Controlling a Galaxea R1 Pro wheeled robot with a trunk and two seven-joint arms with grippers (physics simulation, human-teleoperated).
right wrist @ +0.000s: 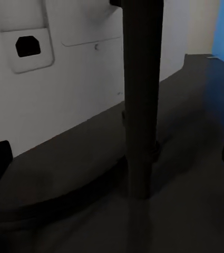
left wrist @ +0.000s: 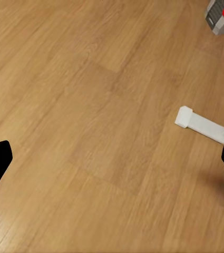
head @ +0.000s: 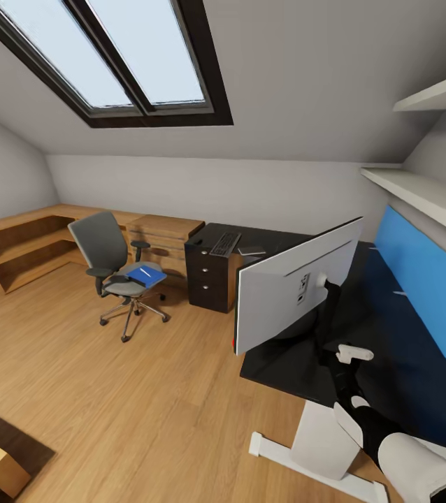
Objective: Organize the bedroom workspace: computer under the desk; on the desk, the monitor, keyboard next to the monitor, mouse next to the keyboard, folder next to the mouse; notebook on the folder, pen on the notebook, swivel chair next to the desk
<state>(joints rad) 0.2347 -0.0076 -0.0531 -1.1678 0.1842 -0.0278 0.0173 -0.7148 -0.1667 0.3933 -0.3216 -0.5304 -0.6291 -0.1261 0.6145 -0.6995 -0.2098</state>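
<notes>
At lower right of the head view, our right arm [head: 363,412] reaches toward the monitor [head: 296,293] stand [right wrist: 140,100] on the desk [head: 391,335], gripper [right wrist: 112,158] spread open.

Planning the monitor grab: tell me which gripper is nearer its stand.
Right. The right gripper faces the monitor's stand close up, fingers spread; the left gripper hangs over bare floor.

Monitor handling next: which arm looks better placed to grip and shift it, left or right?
Right, probably. The right gripper is open on either side of the monitor stand's post on the desk. The left gripper faces bare wooden floor, away from the monitor.
</notes>
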